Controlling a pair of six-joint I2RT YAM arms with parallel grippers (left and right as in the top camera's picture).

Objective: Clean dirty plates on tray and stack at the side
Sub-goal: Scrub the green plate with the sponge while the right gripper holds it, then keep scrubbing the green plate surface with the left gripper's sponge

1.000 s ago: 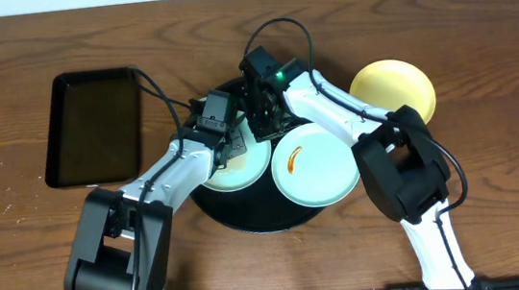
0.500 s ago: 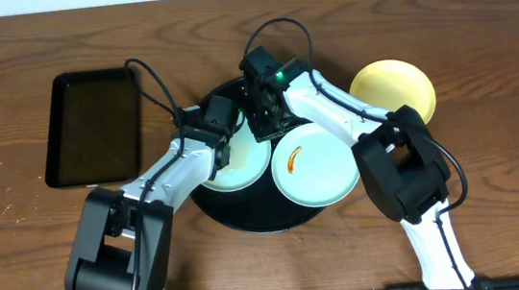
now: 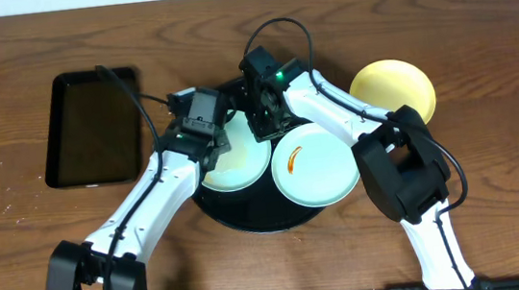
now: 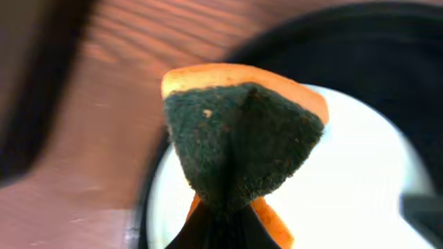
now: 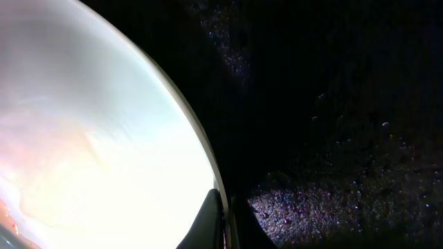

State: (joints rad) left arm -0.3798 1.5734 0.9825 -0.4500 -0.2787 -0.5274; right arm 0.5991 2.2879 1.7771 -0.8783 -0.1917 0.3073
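Your right gripper (image 5: 223, 211) pinches mint plate (image 3: 247, 166) by rim, mid-table; stiff, likely slick; your left gripper (image 4: 221, 216) clamps soft sponge (image 4: 242, 138).

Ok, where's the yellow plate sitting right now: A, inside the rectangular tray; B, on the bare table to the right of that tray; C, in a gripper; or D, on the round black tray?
B: the yellow plate rests on the wooden table, to the right of the round black tray and off it.
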